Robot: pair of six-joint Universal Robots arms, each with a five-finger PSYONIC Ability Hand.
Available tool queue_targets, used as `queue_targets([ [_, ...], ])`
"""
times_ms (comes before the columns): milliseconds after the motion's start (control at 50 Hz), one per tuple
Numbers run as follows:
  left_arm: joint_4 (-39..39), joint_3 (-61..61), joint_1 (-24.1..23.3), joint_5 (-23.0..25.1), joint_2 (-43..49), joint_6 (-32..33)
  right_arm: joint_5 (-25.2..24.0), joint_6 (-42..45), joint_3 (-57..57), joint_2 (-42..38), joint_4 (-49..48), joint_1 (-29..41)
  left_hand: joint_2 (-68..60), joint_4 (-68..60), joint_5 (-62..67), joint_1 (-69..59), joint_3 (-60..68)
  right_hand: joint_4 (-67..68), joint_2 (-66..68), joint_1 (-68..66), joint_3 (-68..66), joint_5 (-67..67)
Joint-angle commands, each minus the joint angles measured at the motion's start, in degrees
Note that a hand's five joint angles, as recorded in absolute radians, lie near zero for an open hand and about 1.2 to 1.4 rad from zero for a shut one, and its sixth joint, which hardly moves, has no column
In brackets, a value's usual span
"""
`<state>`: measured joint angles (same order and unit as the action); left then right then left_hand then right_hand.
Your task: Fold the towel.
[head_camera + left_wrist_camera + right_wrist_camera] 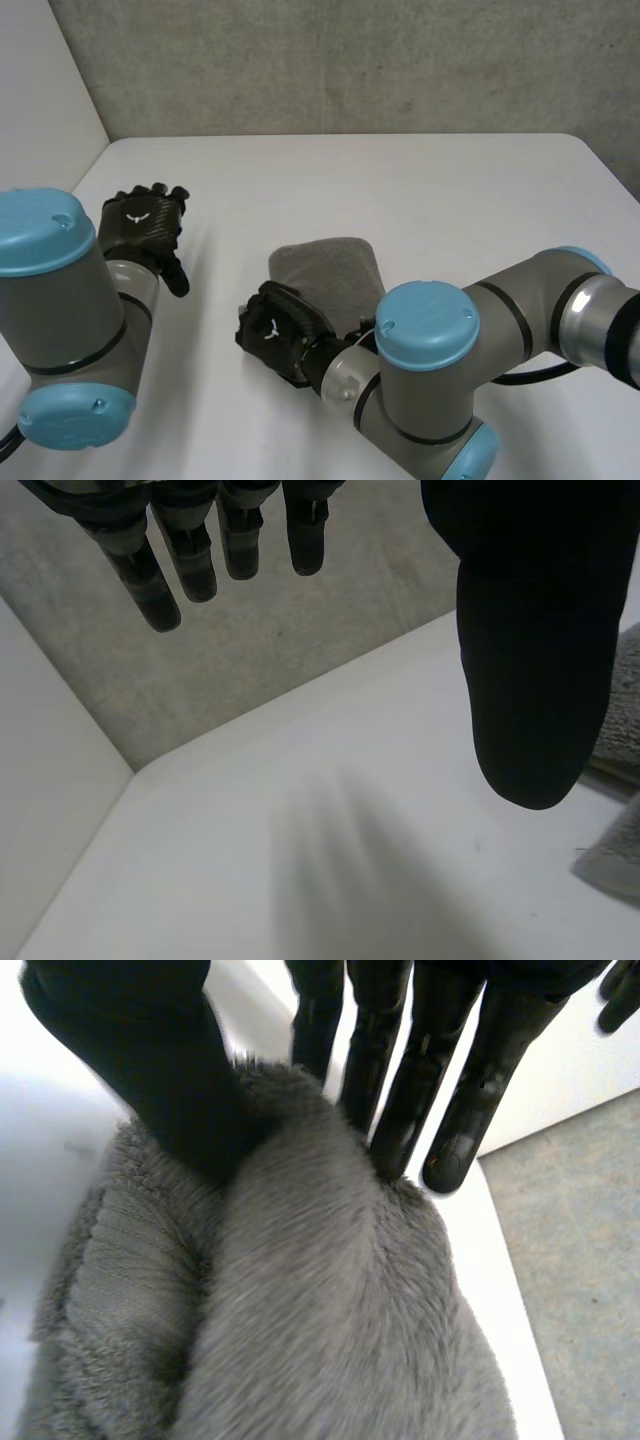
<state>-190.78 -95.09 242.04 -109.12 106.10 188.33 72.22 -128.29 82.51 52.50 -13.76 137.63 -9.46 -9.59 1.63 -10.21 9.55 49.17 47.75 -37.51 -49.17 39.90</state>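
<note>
Right wrist view: pinched towel fold in right hand, probably to flip it. Moving left hand spread, clear.

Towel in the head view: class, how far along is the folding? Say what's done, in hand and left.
Done: the towel lies as a compact doubled bundle on the table. In hand: the right hand pinches a raised fold between thumb and fingers; the left hand hangs open, apart from it. Left: probably laying that fold flat and letting go.
</note>
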Motion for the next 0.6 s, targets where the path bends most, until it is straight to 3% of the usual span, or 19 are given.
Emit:
queue_targets([
  [20,-0.4,1.0,0.0,2.5,0.1,-0.1,7.8,-2.9,0.1,3.5,0.2,-1.0,-0.6,-0.5,-1.6,0.2,0.5,-39.2,-37.7,27.5,39.2,-39.9],
  [60,-0.8,2.8,-0.6,4.4,0.2,-0.5,11.1,-9.1,1.6,8.4,0.3,-1.1,-0.8,-0.6,-1.4,0.0,0.7,-39.2,-37.7,27.5,39.2,-39.9],
  [180,-1.4,6.3,-2.8,5.9,1.0,-3.2,11.5,-18.7,4.8,14.4,2.0,-2.5,-1.8,-1.6,-0.4,-1.0,1.7,-39.2,-37.7,27.5,39.2,-39.9],
  [240,-1.2,11.3,-5.7,5.8,3.5,-5.9,11.3,-27.0,7.6,21.7,6.3,-8.8,-2.1,-2.0,-0.1,-1.3,2.0,-39.2,-37.7,27.5,39.2,-39.9],
  [320,-0.3,14.7,-8.1,5.8,6.0,-8.2,10.3,-33.3,7.9,25.2,10.6,-12.7,-1.9,-1.8,-0.2,-1.2,1.8,-39.2,-37.7,27.5,39.2,-39.9],
  [420,2.5,18.3,-10.6,6.6,9.7,-11.5,4.9,-42.0,7.6,25.5,16.3,-19.8,-1.9,-1.8,-0.2,-1.2,1.8,-39.2,-37.7,27.5,39.2,-39.9],
  [460,3.6,19.2,-11.0,7.4,10.9,-12.6,0.4,-45.7,7.1,25.5,18.1,-24.0,-1.8,-1.6,-0.4,-1.0,1.7,-39.2,-37.7,27.5,39.2,-39.9],
  [520,5.4,20.8,-11.5,8.7,14.4,-14.8,-1.6,-47.1,6.6,25.1,18.1,-25.7,-1.8,-1.6,-0.4,-1.0,1.7,-39.2,-37.7,27.5,39.2,-39.9],
  [600,9.7,22.3,-12.1,8.2,18.7,-15.5,-6.3,-49.6,3.3,18.6,18.4,-27.1,-1.8,-1.6,-0.4,-1.0,1.7,-39.2,-37.7,27.5,39.2,-39.9],
])
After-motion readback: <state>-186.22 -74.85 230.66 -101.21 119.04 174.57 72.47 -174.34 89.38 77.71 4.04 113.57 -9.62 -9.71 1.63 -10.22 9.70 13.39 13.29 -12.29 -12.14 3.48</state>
